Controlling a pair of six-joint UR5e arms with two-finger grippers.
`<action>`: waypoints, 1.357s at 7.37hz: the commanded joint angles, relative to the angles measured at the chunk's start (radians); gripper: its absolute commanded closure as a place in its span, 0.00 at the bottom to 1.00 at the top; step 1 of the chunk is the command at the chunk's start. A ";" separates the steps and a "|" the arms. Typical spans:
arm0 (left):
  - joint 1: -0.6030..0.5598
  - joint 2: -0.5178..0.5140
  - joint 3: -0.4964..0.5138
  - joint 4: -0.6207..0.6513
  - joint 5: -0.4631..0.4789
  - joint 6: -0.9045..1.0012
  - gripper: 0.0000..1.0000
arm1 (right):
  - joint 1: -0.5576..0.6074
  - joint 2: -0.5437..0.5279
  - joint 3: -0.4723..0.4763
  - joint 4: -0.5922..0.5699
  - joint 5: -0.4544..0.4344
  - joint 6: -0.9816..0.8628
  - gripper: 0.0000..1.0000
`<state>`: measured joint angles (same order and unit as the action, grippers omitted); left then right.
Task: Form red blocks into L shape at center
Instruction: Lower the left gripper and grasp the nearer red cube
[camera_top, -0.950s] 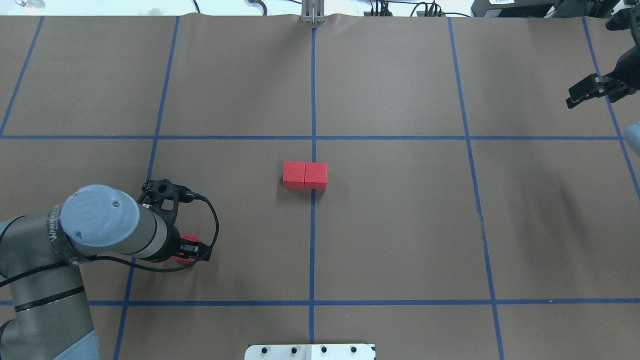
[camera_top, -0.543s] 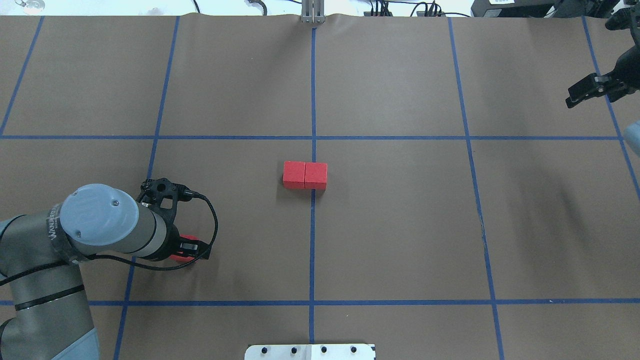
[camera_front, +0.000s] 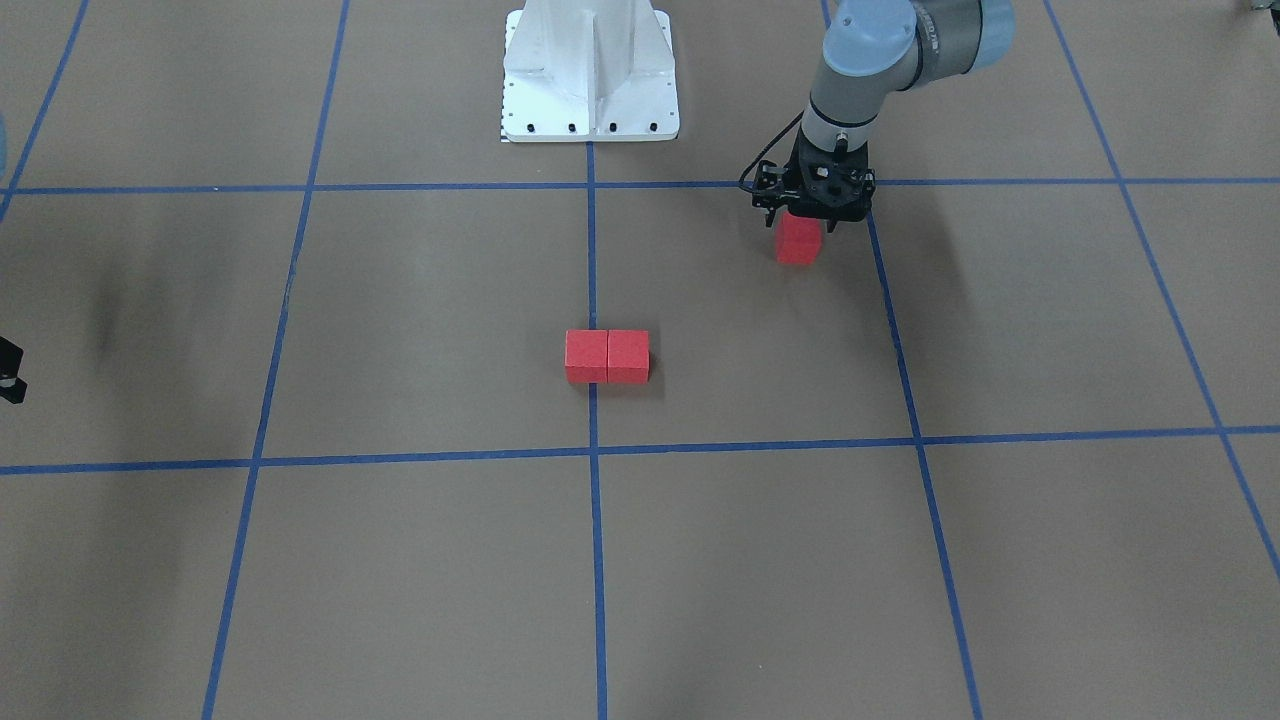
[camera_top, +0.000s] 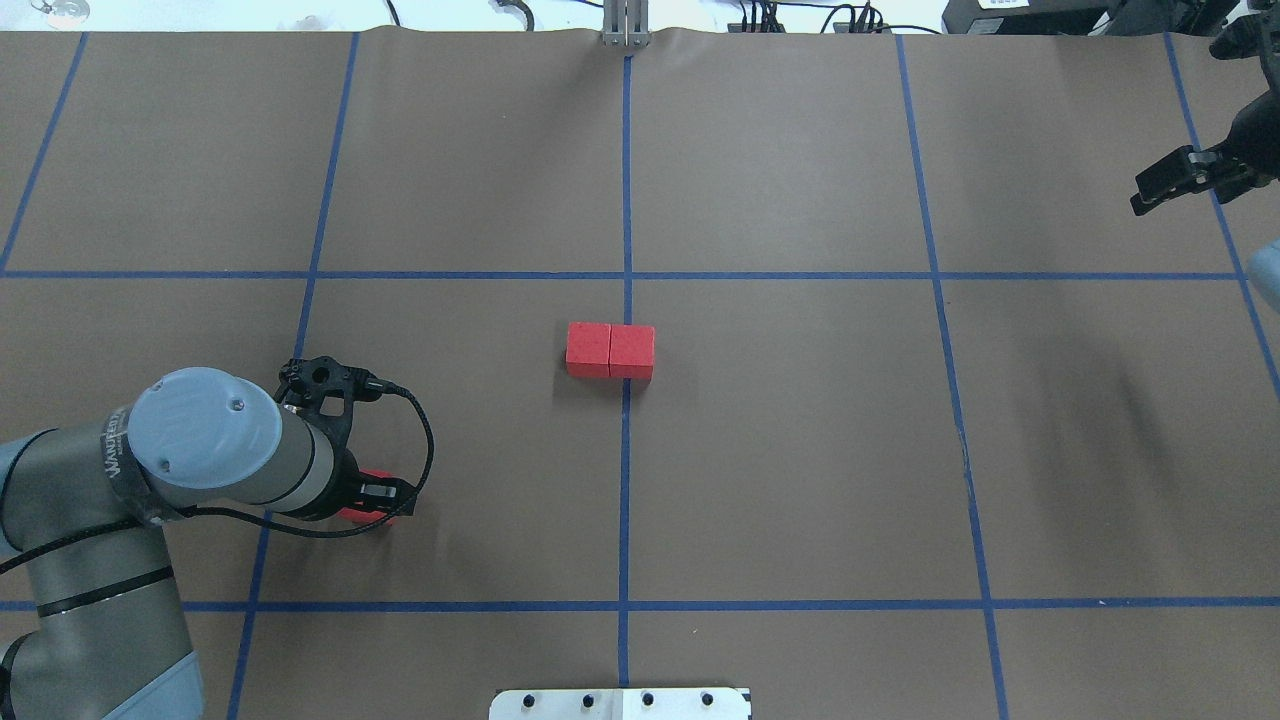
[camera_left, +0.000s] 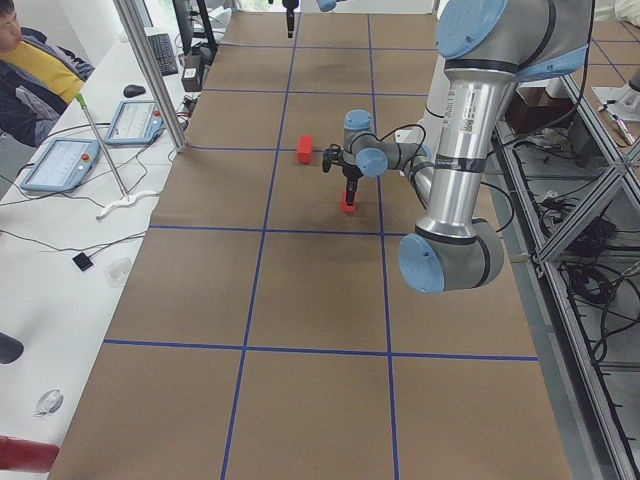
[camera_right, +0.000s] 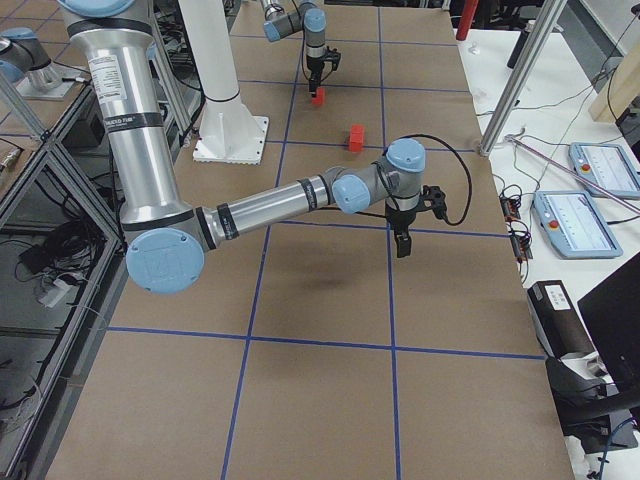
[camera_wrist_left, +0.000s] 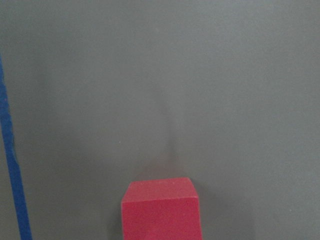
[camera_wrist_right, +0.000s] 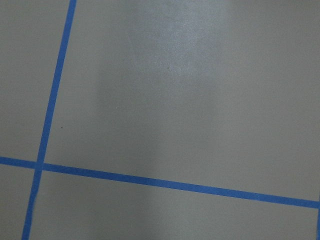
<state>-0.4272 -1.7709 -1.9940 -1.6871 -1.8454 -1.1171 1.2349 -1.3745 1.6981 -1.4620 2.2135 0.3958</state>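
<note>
Two red blocks (camera_top: 610, 350) sit side by side, touching, on the middle vertical tape line (camera_top: 625, 480); they also show in the front view (camera_front: 607, 357). The third red block (camera_front: 798, 240) is between the fingers of my left gripper (camera_top: 372, 503), which is closing on it low over the brown floor, left of the pair. The left wrist view shows this block (camera_wrist_left: 161, 207) at its bottom edge. My right gripper (camera_top: 1150, 195) hangs empty at the far right edge; it is open.
The white robot base (camera_front: 590, 70) stands on the near side of the table in the overhead view (camera_top: 620, 703). Blue tape lines grid the brown floor. Operators' desks with tablets (camera_right: 600, 170) lie beyond the far table edge.
My left arm has shifted slightly, but the red block between its fingers has not moved. The pair of blocks and the right arm have not moved.
</note>
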 joint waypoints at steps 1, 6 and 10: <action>-0.001 -0.001 0.003 0.000 0.000 -0.001 0.20 | 0.000 0.000 0.000 0.000 0.000 0.000 0.00; -0.004 0.001 0.001 0.001 0.000 0.000 0.77 | 0.000 0.002 0.002 0.000 0.000 0.000 0.00; -0.051 -0.114 0.001 0.030 -0.005 0.010 1.00 | 0.000 0.005 0.000 0.000 0.000 0.002 0.00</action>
<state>-0.4699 -1.8267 -2.0014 -1.6696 -1.8499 -1.1089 1.2349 -1.3705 1.6984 -1.4619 2.2135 0.3968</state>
